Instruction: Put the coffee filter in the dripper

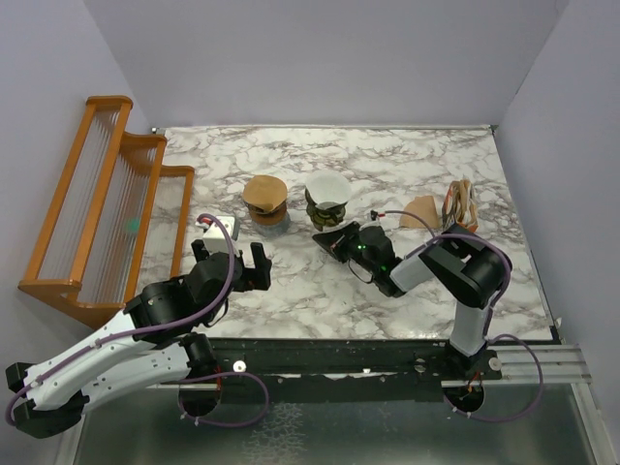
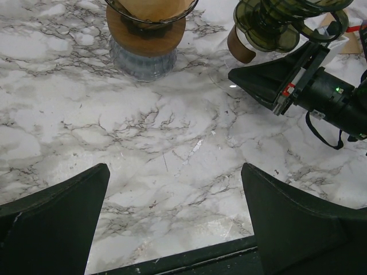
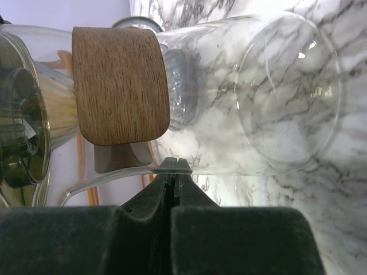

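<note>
The coffee filter [image 1: 326,187] sits in the dripper [image 1: 327,215] at mid-bench [image 1: 320,300]. Placement appears complete. The right gripper [image 1: 325,241] lies just beside the dripper, jaws together, empty. The left gripper [image 2: 175,172] has its jaws apart. Next move: retract without knocking the dripper.

The left arm [image 1: 116,354] wore a long white shell below rounded black joints, with a grey-purple cable [image 1: 232,262] looping along it. The right arm [image 1: 472,276] was black at its upper joints and white on its lower link, trailing the same kind of cable. The left gripper [image 2: 175,169] had broad matt black wedge fingers [image 2: 57,223]. The right gripper [image 3: 174,166] was black too, its body carrying a small green light [image 2: 338,90] and red-orange marks [image 2: 287,89].
</note>
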